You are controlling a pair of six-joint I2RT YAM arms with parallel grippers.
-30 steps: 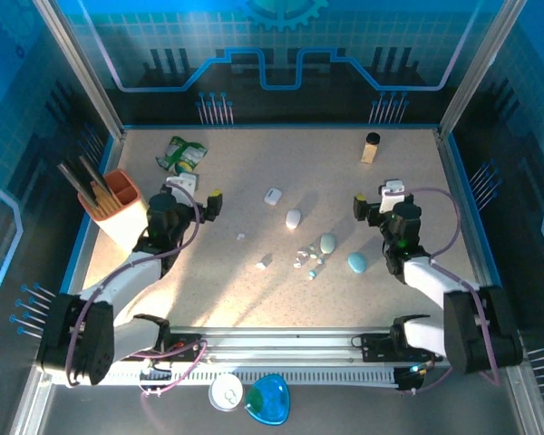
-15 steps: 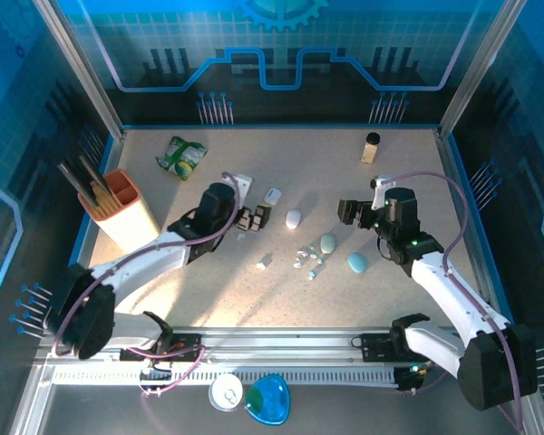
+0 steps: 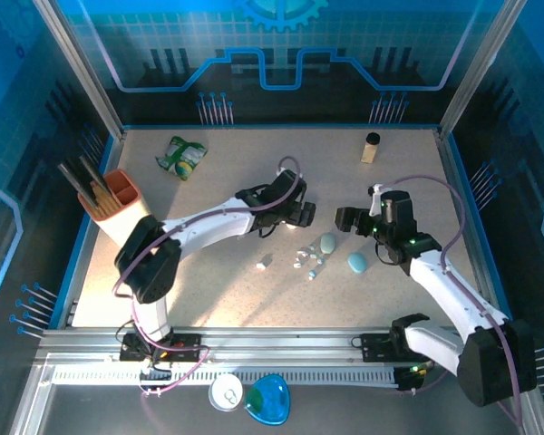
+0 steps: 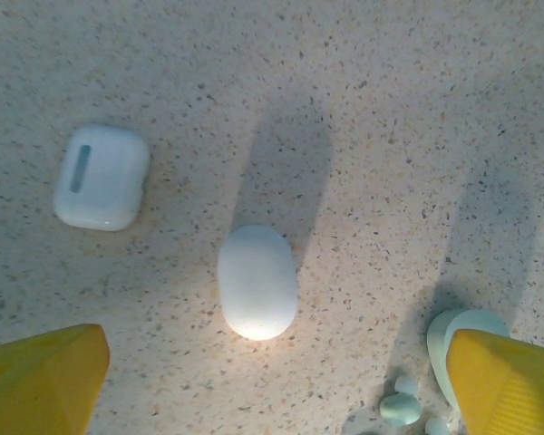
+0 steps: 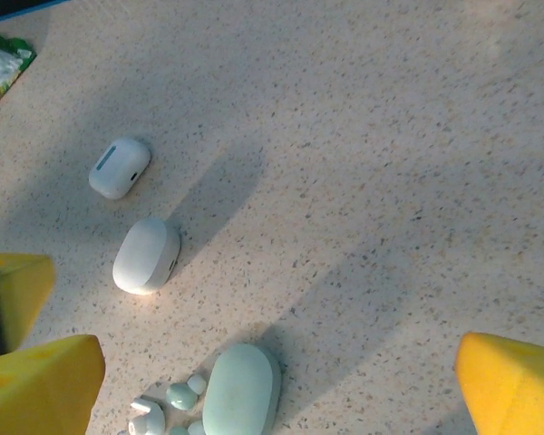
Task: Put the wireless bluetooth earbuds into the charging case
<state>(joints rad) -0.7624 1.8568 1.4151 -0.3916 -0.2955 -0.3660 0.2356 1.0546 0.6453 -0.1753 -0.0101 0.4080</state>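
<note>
Several tiny white and pale teal earbuds [image 3: 306, 258] [image 5: 168, 403] [image 4: 399, 408] lie loose mid-table, beside a closed pale teal pebble case [image 3: 327, 242] [image 5: 242, 390]. A white oval case [image 4: 257, 281] [image 5: 146, 256] lies closed left of them, and a white rounded-square case [image 4: 102, 177] [image 5: 120, 168] sits farther back. My left gripper [image 3: 295, 215] [image 4: 276, 381] hangs open above the oval case, its yellow fingers wide on either side. Open too, my right gripper [image 3: 349, 218] [image 5: 276, 388] hovers just right of the teal case with nothing between its fingers.
A second teal case [image 3: 356, 262] lies right of the earbuds and a small white piece [image 3: 264, 263] to their left. An orange holder with tools [image 3: 118, 195] stands far left, a green packet [image 3: 182, 156] at back left, a small bottle [image 3: 372, 147] at back right.
My left arm has swung from the left side of the table across to the white oval case. The right gripper has shifted a little left, toward the teal case.
</note>
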